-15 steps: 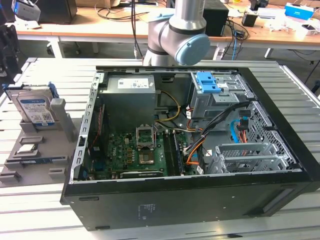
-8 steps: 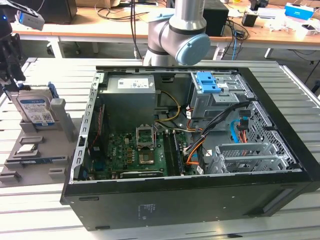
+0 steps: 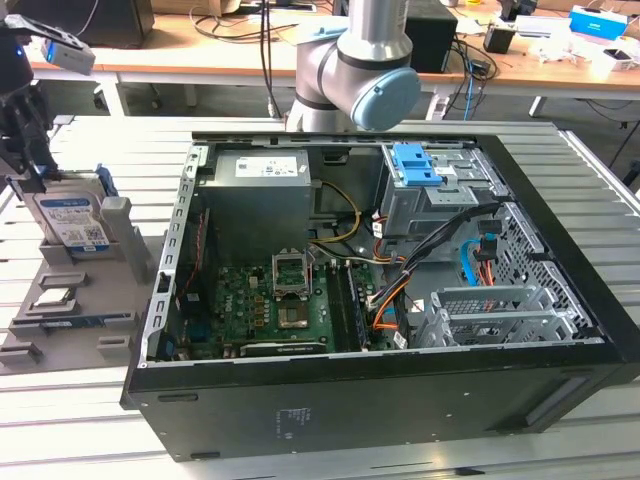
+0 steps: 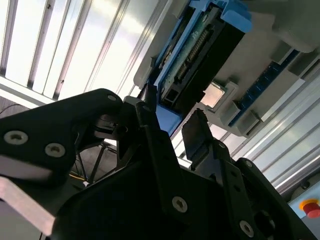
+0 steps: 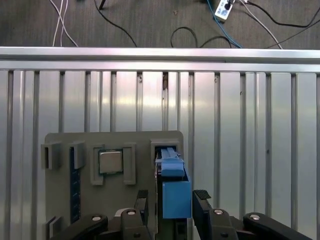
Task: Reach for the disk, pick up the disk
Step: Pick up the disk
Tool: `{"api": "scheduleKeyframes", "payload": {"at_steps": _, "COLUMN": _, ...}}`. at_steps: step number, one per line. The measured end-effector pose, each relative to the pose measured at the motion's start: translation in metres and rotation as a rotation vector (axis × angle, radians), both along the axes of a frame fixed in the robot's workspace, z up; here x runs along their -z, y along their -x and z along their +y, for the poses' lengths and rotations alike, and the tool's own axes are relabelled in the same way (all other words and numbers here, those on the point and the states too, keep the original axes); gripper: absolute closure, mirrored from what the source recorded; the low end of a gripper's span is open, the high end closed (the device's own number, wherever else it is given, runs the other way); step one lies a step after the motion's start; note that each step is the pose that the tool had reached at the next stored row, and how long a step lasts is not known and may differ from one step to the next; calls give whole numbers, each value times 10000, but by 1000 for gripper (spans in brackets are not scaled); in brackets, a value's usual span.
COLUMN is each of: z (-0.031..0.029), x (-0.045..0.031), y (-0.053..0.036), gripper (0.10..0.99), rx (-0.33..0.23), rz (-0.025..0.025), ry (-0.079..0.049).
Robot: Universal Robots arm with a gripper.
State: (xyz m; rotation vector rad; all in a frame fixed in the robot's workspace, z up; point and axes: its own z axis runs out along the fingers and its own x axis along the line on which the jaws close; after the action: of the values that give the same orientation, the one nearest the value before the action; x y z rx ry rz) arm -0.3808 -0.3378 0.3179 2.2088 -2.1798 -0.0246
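1. You are at the end of the reach. The tool (image 5: 172, 196) hangs right over the disk (image 3: 66, 216), on the worktop (image 5: 240, 150) at the exterior view's left.
2. The tool is open and holds nothing. Its two fingers (image 5: 202, 199) sit one on each side of the disk. They are close to it but, as far as I can tell, not squeezing it.
3. The disk stands upright on its edge in a slot of the grey holder (image 5: 112, 139), with a blue rail on top.
4. I judge the pick-up not done yet. A good grab needs both fingers flat on the disk's wide sides and clear of the slot wall. Then it needs a straight pull up, so the disk does not jam.
5. The holder also has a small square chip (image 5: 110, 161). It lies flat in its own pocket, just beside the disk's slot.
6. The open computer case (image 3: 380, 400) sits right of the holder. Inside are a green board, cables and, at the far side, a blue bracket (image 3: 415, 165).
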Motion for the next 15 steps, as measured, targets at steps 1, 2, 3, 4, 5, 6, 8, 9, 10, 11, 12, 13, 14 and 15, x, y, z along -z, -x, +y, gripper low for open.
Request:
{"api": "scheduleKeyframes", "payload": {"at_steps": 1, "z": 0, "x": 14, "y": 0, "gripper": 604, "rx": -4, "rz": 0, "ry": 0}}
{"api": "scheduleKeyframes", "payload": {"at_steps": 2, "z": 0, "x": 28, "y": 0, "gripper": 604, "rx": -6, "rz": 0, "ry": 0}}
{"api": "scheduleKeyframes", "payload": {"at_steps": 3, "z": 0, "x": 42, "y": 0, "gripper": 604, "rx": -10, "rz": -1, "ry": -1}}
{"api": "scheduleKeyframes", "payload": {"at_steps": 4, "z": 0, "x": 54, "y": 0, "gripper": 604, "rx": -12, "rz": 0, "ry": 0}}
{"api": "scheduleKeyframes", "payload": {"at_steps": 5, "z": 0, "x": 68, "y": 0, "gripper": 604, "rx": -16, "rz": 0, "ry": 0}}
{"api": "scheduleKeyframes", "payload": {"at_steps": 6, "z": 0, "x": 77, "y": 0, "gripper": 604, "rx": -17, "rz": 0, "ry": 0}}
{"api": "scheduleKeyframes", "payload": {"at_steps": 8, "z": 0, "x": 93, "y": -1, "gripper": 604, "rx": -20, "rz": -1, "ry": 0}}
{"api": "scheduleKeyframes", "payload": {"at_steps": 9, "z": 0, "x": 100, "y": -1, "gripper": 604, "rx": -21, "rz": 0, "ry": 0}}
{"api": "scheduleKeyframes", "payload": {"at_steps": 10, "z": 0, "x": 112, "y": -1, "gripper": 604, "rx": -23, "rz": -1, "ry": 0}}
{"api": "scheduleKeyframes", "payload": {"at_steps": 11, "z": 0, "x": 121, "y": -2, "gripper": 604, "rx": -25, "rz": 0, "ry": 0}}
{"api": "scheduleKeyframes", "payload": {"at_steps": 12, "z": 0, "x": 129, "y": -2, "gripper": 604, "rx": -27, "rz": 0, "ry": 0}}
{"api": "scheduleKeyframes", "payload": {"at_steps": 13, "z": 0, "x": 137, "y": -2, "gripper": 604, "rx": -29, "rz": 0, "ry": 0}}
{"api": "scheduleKeyframes", "payload": {"at_steps": 14, "z": 0, "x": 160, "y": -2, "gripper": 604, "rx": -32, "rz": 0, "ry": 0}}
{"api": "scheduleKeyframes", "payload": {"at_steps": 15, "z": 0, "x": 190, "y": -2, "gripper": 604, "rx": -35, "rz": -1, "ry": -1}}
